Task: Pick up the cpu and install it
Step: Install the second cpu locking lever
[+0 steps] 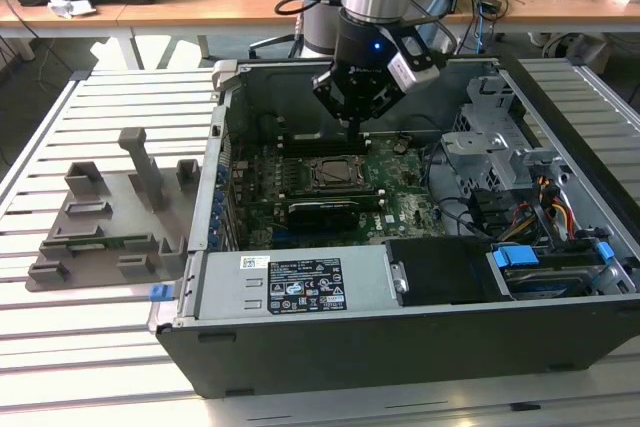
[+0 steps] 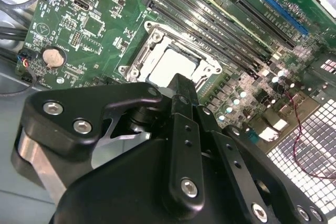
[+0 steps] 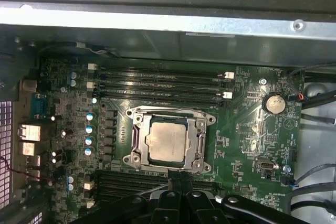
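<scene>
**Black gripper above the seated cpu**

Your gripper [image 1: 352, 119] hangs inside the open computer case [image 1: 400, 347], just above the motherboard [image 1: 400, 202]. Its fingers [image 3: 177, 182] are pressed together, holding nothing. The cpu [image 3: 167, 140], silvery grey, already lies flat inside the socket frame [image 3: 137, 137], in both wrist views. The placing step looks finished. Any further move calls for care: memory slots [image 3: 157, 83] and small capacitors sit close beside the socket.

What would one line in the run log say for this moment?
cpu: seated in socket frame on motherboard | gripper: above case interior, near socket, holding nothing visible
</scene>
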Action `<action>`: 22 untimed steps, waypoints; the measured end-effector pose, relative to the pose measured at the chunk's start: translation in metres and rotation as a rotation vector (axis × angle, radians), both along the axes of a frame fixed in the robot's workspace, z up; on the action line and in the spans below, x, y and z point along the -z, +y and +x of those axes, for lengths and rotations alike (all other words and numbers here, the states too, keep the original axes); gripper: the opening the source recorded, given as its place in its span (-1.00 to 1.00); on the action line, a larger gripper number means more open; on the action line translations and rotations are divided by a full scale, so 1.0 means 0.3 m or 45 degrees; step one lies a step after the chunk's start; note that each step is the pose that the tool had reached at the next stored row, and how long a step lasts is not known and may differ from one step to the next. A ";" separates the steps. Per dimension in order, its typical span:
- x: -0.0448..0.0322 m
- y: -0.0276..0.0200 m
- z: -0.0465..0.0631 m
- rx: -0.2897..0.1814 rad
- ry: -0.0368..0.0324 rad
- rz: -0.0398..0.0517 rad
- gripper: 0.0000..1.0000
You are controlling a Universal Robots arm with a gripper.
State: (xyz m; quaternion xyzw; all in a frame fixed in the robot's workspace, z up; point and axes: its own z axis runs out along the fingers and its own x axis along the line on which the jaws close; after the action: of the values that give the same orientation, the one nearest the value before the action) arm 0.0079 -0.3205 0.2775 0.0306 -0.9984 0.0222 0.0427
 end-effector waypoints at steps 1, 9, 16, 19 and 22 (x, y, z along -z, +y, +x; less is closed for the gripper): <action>0.000 -0.005 0.000 0.000 0.0000 0.000 -0.79; 0.000 -0.014 -0.002 0.000 0.0000 0.000 -0.79; 0.001 -0.018 -0.009 0.000 0.0001 0.000 -0.79; 0.001 -0.019 -0.022 0.000 0.0001 0.000 -0.79; 0.002 -0.019 -0.035 0.000 0.0000 0.000 -0.79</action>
State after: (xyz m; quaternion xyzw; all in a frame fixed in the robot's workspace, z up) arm -0.0026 -0.3261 0.2769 0.0306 -0.9984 0.0222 0.0427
